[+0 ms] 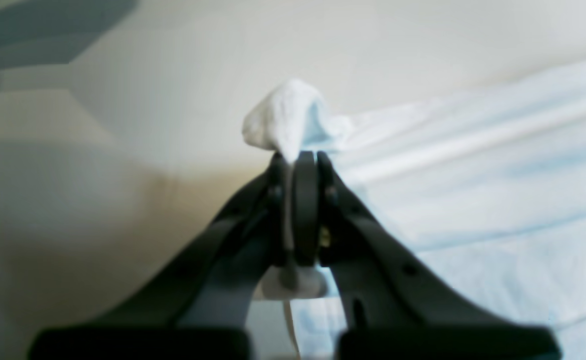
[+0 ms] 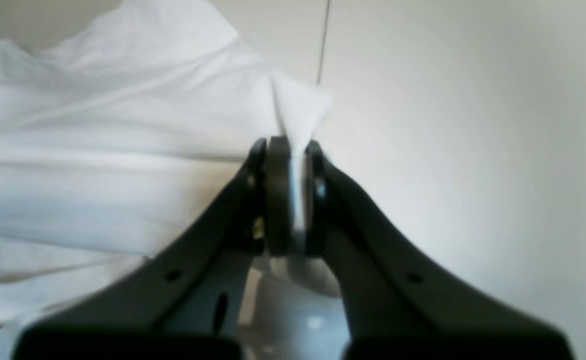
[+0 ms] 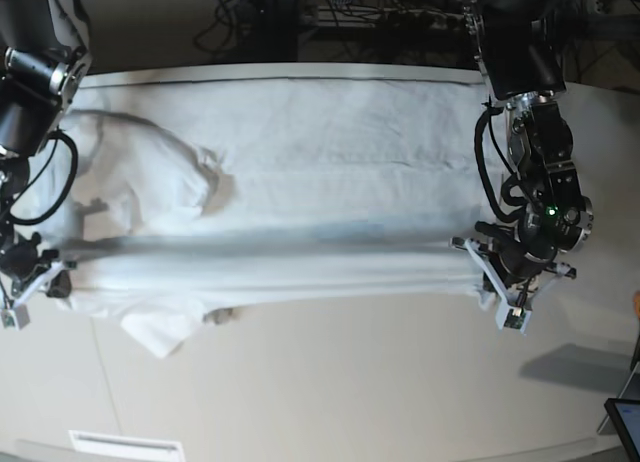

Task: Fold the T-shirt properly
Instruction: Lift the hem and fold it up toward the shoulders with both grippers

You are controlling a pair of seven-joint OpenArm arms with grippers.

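Note:
The white T-shirt lies spread across the table, pulled taut into a long fold along its near edge between my two grippers. In the base view my left gripper holds the right end of that edge, and my right gripper holds the left end. The left wrist view shows the left gripper shut on a bunched tip of the T-shirt. Up close, the right gripper is shut on a pinched corner of the T-shirt. A sleeve hangs toward the front at the left.
Fabric is rumpled in a mound at the back left. A dark device corner sits at the lower right edge, with an orange object above it. Cables run behind the table. A white strip marks the front edge.

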